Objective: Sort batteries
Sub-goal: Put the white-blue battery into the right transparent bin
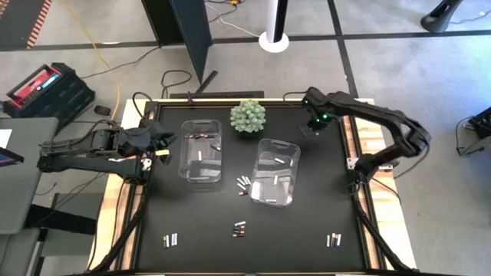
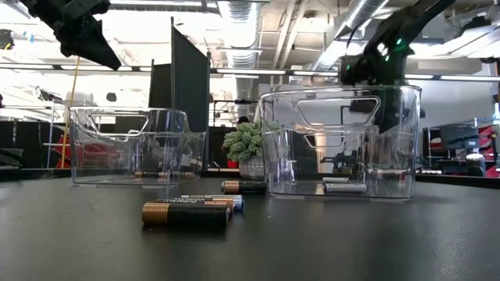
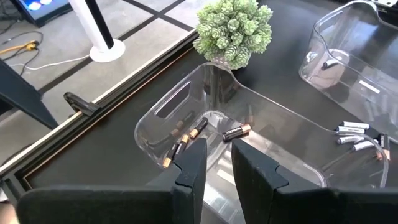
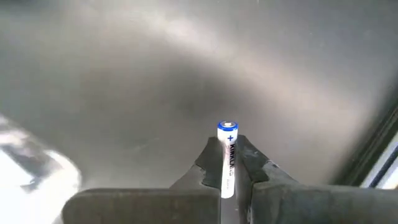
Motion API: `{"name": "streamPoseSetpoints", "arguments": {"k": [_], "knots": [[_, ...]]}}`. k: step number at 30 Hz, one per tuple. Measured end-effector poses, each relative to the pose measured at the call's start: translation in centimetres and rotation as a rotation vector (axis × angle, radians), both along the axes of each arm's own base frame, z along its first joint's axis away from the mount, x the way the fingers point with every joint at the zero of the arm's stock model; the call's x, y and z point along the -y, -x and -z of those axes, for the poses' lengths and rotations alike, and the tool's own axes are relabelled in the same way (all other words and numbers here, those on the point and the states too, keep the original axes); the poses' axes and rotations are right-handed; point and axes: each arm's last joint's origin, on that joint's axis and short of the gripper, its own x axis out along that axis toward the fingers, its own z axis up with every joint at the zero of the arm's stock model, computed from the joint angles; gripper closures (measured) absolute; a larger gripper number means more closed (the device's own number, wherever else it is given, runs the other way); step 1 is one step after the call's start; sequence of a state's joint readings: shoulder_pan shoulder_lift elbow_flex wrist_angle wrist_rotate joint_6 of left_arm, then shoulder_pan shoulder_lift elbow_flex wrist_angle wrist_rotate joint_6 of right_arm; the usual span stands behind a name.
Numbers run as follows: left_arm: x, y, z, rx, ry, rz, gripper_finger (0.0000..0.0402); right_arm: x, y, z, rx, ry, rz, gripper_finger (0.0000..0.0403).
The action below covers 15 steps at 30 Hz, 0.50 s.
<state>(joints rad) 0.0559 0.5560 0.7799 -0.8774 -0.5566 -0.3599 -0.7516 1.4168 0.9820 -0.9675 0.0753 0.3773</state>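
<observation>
**Pale cell pinched, bin next**

Loose batteries (image 1: 239, 228) line the desk's (image 1: 199, 253) near edge. At the desk's left edge, the left claw (image 3: 216, 163) hangs parted, empty, over its bin (image 1: 201, 150). Far right, the right claw (image 4: 228, 163) clenches a white battery (image 4: 227, 155); carry it level, release low inside the right bin (image 1: 275, 171).

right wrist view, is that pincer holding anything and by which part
Yes: the right pincer is shut on a pale battery, pinched along its body, blue-ringed plus end poking out past the fingertips.
</observation>
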Motion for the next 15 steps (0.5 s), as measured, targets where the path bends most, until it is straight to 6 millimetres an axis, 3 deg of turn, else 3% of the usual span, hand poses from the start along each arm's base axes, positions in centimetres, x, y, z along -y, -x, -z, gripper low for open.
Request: {"name": "streamPoseSetpoints", "arguments": {"k": [9,15], "knots": [[0.0,0.0,0.0,0.026,0.03,-0.024,0.0329,-4.5,0.8,-5.0,0.197,0.134,-0.053,0.0379],[0.0,0.0,0.0,0.029,0.032,-0.025,0.0329,-7.9,-0.5,-6.9,0.385,0.191,-0.15,0.0379]]}}
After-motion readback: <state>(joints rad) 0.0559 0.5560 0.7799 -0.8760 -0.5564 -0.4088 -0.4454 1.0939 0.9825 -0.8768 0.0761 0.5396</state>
